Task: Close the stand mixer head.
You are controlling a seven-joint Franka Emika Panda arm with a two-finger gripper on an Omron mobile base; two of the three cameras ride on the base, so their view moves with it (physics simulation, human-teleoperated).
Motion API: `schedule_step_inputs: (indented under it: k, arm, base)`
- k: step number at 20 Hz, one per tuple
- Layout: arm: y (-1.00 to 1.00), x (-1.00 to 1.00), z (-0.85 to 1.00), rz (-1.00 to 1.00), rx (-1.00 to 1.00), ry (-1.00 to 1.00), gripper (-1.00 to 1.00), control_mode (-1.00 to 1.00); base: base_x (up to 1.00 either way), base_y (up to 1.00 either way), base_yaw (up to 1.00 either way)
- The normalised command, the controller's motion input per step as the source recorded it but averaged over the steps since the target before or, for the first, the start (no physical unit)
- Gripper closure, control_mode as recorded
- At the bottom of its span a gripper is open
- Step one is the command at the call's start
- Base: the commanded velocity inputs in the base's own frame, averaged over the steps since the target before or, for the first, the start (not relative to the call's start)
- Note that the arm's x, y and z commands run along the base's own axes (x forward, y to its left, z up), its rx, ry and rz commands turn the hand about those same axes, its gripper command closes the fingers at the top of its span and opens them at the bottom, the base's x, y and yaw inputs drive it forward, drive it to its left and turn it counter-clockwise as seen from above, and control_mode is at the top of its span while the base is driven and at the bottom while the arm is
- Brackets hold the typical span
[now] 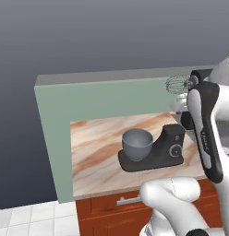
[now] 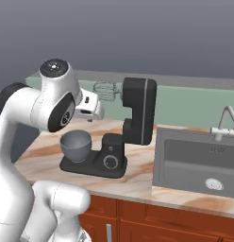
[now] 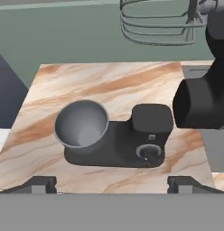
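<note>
- Right now my fingers (image 3: 112, 184) sit wide apart with nothing between them, high above the counter (image 3: 109, 81), looking down on the mixer.
- Below me the grey bowl (image 3: 82, 124) stands on the mixer's dark base (image 3: 118, 151), just beside the column with its dial (image 3: 146, 152).
- The stand mixer head (image 2: 139, 111) is tipped up off its hinge, long axis near upright, well above the bowl.
- Its whisk (image 2: 105, 90) points sideways from the top end, out over the bowl side.
- I judge the head rigid, heavy and smooth, so I'd push down on the broad top end, clear of the fragile wires.
- The sink (image 2: 199, 160) sits close beside the mixer, on its right.
</note>
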Motion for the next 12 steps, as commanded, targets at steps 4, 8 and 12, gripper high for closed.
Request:
schedule_step_inputs:
  k: [4, 8, 12]
  arm:
    - [-0.81, -0.45, 0.51, 0.15, 0.01, -0.16, -1.00, -1.00]
    - [-0.77, -0.03, 0.42, 0.27, 0.00, -0.09, -1.00, -1.00]
    - [-0.82, 0.00, 0.25, 0.37, 0.00, -0.13, -1.00, -1.00]
  base:
    - [0.00, 0.00, 0.00]
    - [0.00, 0.00, 0.00]
    - [0.00, 0.00, 0.00]
